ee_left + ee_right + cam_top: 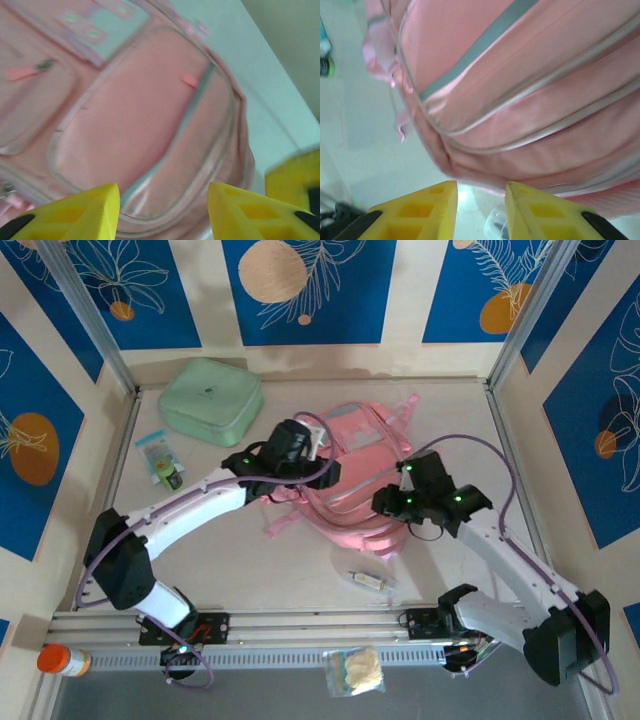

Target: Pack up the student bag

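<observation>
The student bag [352, 502], a pink backpack with grey-white piping, lies flat in the middle of the table. My left gripper [318, 448] hovers over its upper left part. In the left wrist view the left gripper [164, 212] is open, its yellow fingers [80, 215] wide apart above the bag's front pocket [140, 115] with nothing between them. My right gripper [388, 502] is at the bag's right side. In the right wrist view the right gripper [481, 210] is open with a narrow gap, just off the bag's rounded edge [520, 75], holding nothing.
A mint-green square zip case [210, 400] sits at the back left. A small packet [160, 455] lies left of the bag, and a clear packet [368, 580] lies in front of it. An orange-capped bottle [60, 660] and a snack bag [355, 670] rest by the front rail.
</observation>
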`<move>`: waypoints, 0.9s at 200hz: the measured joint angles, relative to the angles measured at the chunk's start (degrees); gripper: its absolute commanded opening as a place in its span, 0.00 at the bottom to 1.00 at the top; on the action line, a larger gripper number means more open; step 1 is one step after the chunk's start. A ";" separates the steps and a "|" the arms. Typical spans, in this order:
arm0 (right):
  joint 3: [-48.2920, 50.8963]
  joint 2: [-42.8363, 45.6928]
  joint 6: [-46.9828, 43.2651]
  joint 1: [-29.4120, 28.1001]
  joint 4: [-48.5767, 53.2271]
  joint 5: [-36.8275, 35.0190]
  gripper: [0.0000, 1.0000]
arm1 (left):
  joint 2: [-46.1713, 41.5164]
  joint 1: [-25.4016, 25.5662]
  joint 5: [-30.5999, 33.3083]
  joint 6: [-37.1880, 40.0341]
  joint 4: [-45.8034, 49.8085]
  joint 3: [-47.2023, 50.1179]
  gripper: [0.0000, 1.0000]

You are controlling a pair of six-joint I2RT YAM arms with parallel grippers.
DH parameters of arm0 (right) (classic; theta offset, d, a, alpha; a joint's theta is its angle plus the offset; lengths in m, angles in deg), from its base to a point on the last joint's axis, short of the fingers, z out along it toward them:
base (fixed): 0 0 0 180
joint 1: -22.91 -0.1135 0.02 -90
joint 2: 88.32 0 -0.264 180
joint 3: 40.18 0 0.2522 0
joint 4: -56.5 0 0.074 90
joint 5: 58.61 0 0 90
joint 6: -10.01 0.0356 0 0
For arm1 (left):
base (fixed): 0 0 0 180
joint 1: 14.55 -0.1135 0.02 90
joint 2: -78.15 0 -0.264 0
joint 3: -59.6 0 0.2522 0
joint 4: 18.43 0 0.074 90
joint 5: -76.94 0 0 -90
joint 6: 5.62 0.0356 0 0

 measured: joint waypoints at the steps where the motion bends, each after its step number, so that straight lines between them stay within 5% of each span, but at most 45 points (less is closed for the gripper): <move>1: 0.00 -0.28 0.20 -0.46 -0.02 -0.04 0.32 | -0.11 -0.35 -0.02 -0.37 -0.42 0.39 0.50; 54: 0.00 -8.41 4.61 -10.34 -3.85 -3.87 0.32 | 2.12 -10.73 0.22 -11.50 -9.88 12.13 0.50; 180: 4.57 -9.88 8.57 -11.78 -8.02 -8.24 0.33 | 14.62 -14.34 -0.70 -22.01 -22.64 13.73 0.31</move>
